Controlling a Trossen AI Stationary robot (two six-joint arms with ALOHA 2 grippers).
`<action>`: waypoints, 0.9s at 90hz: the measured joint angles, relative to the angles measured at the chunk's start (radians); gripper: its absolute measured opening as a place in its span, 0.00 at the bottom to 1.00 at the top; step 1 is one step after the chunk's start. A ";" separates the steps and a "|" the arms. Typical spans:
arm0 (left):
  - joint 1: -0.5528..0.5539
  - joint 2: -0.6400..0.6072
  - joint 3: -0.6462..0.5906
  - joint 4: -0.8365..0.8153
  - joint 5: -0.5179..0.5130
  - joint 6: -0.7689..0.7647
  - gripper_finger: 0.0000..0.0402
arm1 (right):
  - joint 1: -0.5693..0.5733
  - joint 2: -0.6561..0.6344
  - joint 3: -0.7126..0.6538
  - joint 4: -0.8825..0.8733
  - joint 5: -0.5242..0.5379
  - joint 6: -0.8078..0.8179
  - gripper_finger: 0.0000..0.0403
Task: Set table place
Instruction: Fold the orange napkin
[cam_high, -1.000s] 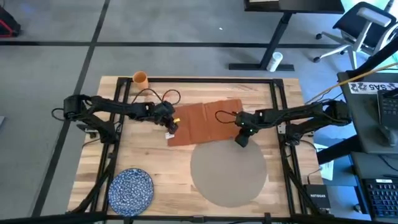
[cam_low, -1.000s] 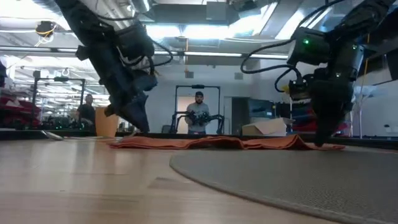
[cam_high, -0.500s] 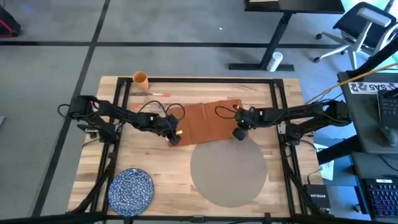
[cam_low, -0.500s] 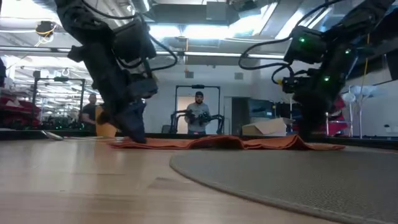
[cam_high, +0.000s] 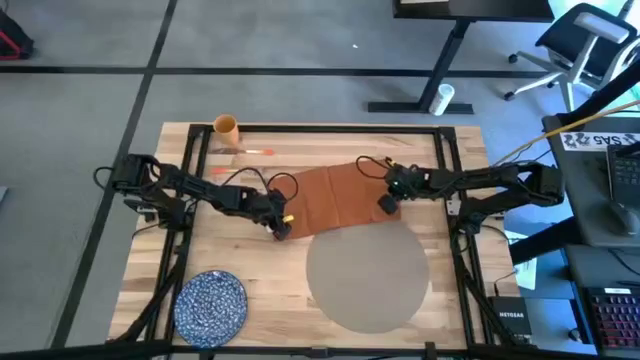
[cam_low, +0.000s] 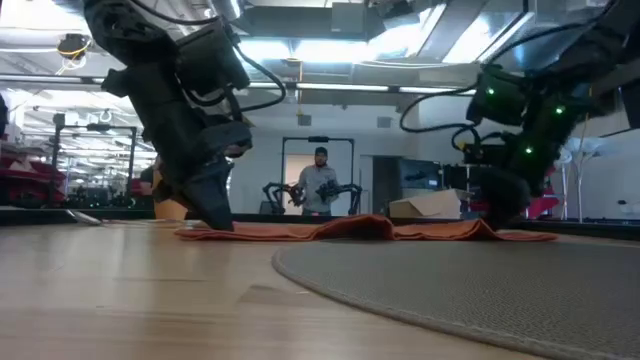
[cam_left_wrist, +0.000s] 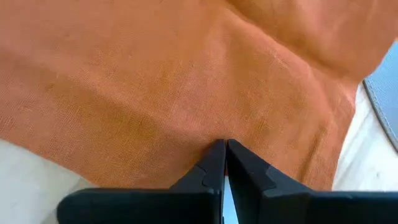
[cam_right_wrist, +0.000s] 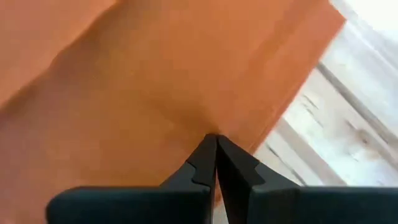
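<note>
The high view takes in the whole counter (cam_high: 240, 260) of light wooden planks. On it lie one round grey-beige placemat (cam_high: 365, 275) low and right of centre, one rust-red napkin (cam_high: 335, 195) just above it at mid-frame, one blue speckled plate (cam_high: 211, 304) at the lower left and one orange cup (cam_high: 226, 126) at the upper left, with some thin utensils (cam_high: 245, 150) beside the cup, too small to count. The low view misses the plate but shows one person (cam_low: 320, 185) standing in the room behind, and the napkin as a low rumpled strip beyond the near curve of the placemat (cam_low: 470, 290).

Only the wrist views show the grip. The left gripper (cam_left_wrist: 225, 146), at the napkin's lower left corner in the high view (cam_high: 281, 222), has its fingers (cam_left_wrist: 211, 165) pressed nearly together with cloth (cam_left_wrist: 155, 81) at their tips, apparently pinching it. The right gripper (cam_right_wrist: 215, 138), at the napkin's right edge in the high view (cam_high: 388, 201), has its fingers (cam_right_wrist: 204, 163) likewise drawn together on the cloth (cam_right_wrist: 124, 81) near its border, bare planks (cam_right_wrist: 336, 137) showing beyond.

The placemat lies below both grippers in the high view, near them but untouched; its upper rim seems to meet or slip under the napkin's lower edge.
</note>
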 joint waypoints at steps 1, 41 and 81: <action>-0.001 0.000 0.000 -0.002 0.000 0.000 0.00 | -0.002 0.000 -0.002 0.000 0.000 0.005 0.00; -0.010 -0.071 0.000 -0.233 -0.001 0.073 0.00 | -0.013 -0.001 -0.010 -0.024 0.027 0.111 0.00; 0.063 -0.117 -0.005 -0.265 -0.004 0.153 0.00 | -0.013 -0.065 -0.002 -0.042 -0.086 0.153 0.00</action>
